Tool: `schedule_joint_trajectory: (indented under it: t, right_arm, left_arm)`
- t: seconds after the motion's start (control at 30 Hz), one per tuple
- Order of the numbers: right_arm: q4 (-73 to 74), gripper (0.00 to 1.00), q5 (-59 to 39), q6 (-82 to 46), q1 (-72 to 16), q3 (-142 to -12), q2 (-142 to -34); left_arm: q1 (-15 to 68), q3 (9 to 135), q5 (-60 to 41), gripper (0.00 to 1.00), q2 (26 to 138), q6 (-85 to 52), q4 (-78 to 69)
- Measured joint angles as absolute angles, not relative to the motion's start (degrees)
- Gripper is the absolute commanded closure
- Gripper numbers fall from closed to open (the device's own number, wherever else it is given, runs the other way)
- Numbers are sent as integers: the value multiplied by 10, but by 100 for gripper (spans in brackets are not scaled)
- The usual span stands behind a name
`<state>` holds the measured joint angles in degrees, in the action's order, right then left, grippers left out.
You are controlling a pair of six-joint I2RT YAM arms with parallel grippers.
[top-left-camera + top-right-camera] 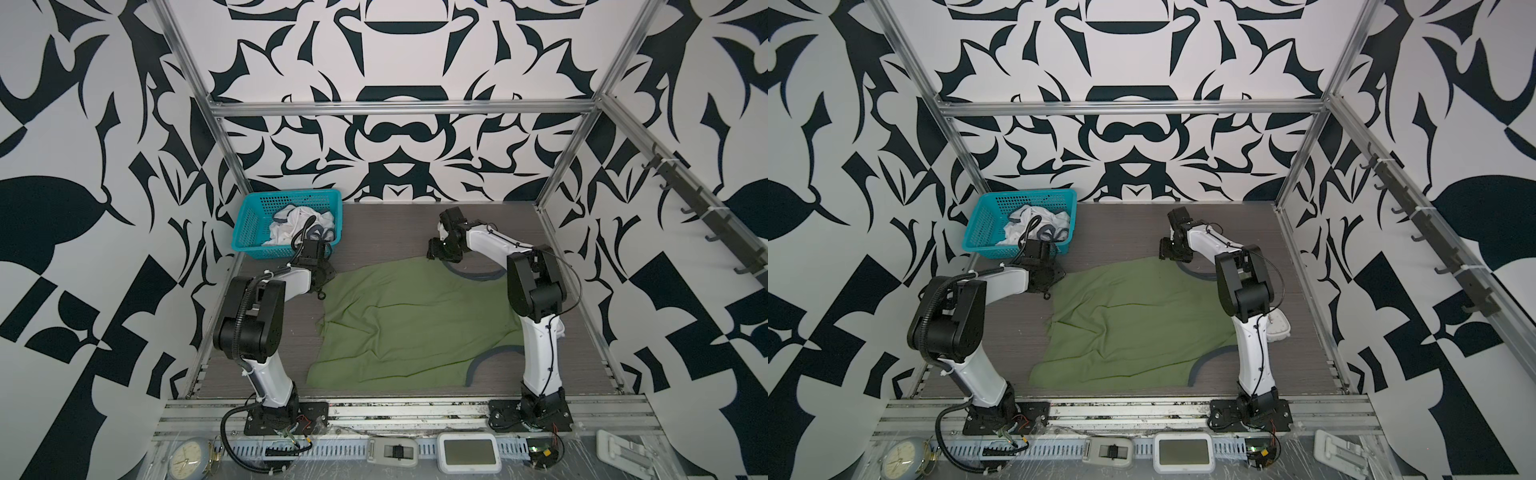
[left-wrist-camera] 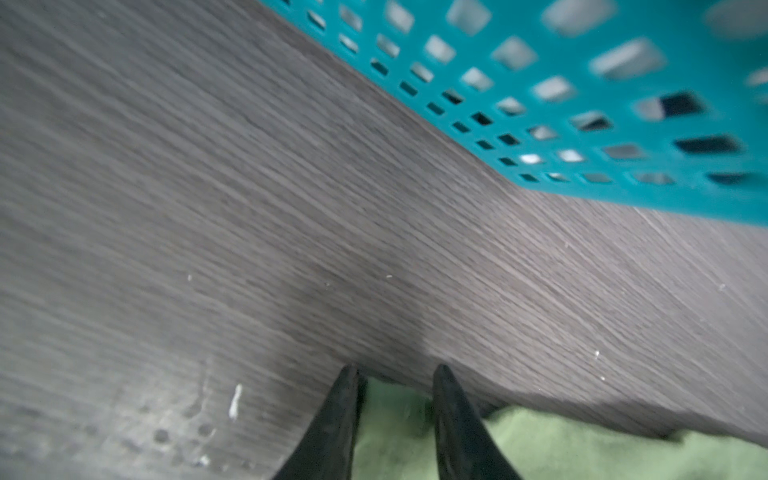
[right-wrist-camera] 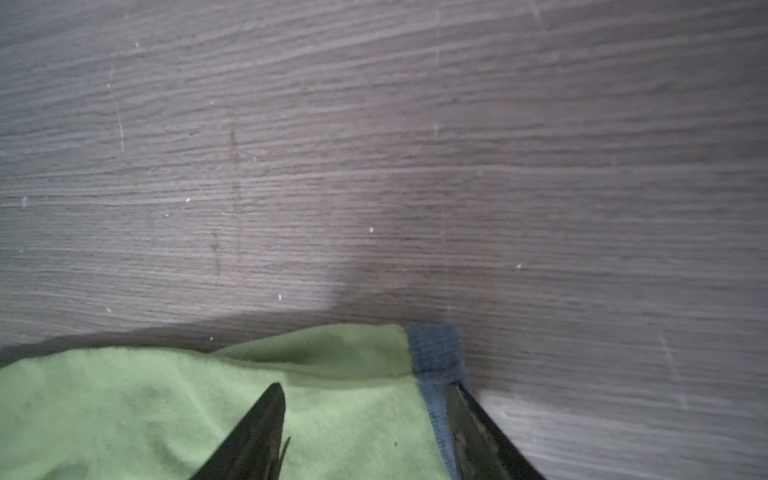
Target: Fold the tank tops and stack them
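Observation:
The olive green tank top (image 1: pixel 407 324) (image 1: pixel 1133 324) lies spread out and wrinkled in the middle of the table in both top views, grey-blue trim on its right side. The white tank top (image 1: pixel 291 226) (image 1: pixel 1025 224) sits crumpled in the teal basket (image 1: pixel 253 224). My left gripper (image 1: pixel 322 291) (image 2: pixel 397 370) is at the green top's far left corner, its fingers apart with green cloth (image 2: pixel 395 424) between them. My right gripper (image 1: pixel 434 253) (image 3: pixel 366 387) stands open over the far right strap end, one finger by the grey-blue trim (image 3: pixel 436 353).
The teal basket (image 2: pixel 582 83) stands at the far left corner of the wood-grain table (image 1: pixel 395 232), close behind my left gripper. A white object (image 1: pixel 1278 326) lies behind the right arm. A clock (image 1: pixel 187 459) and small devices line the front rail.

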<state>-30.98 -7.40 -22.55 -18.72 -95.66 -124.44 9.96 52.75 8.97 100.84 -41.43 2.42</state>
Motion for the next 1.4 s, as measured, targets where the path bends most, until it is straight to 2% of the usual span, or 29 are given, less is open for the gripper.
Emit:
schedule_joint_trajectory:
  t: [0.27, 0.47, 0.53, 0.77, 0.83, 1.13, 1.4]
  right_arm:
    - [-325, 37, -55, -225, -176, -965, -1245]
    - [-325, 41, -67, -225, -169, -988, -1263]
    - [-326, 47, -71, -223, -170, -994, -1276]
    - [-331, 84, -81, -218, -170, -1005, -1287]
    - [-333, 91, -83, -215, -170, -1005, -1288]
    - [-335, 96, -83, -212, -173, -1005, -1277]
    - [-322, 97, -83, -212, -173, -1004, -1214]
  left_arm:
    - [100, 528, 90, 81, 1010, -411, 25]
    - [100, 528, 89, 85, 1010, -410, 25]
    - [100, 528, 89, 88, 1010, -410, 25]
    - [100, 531, 88, 99, 1010, -408, 28]
    - [100, 533, 89, 100, 1009, -406, 30]
    - [100, 545, 103, 100, 967, -398, 41]
    - [100, 553, 128, 100, 899, -380, 42]
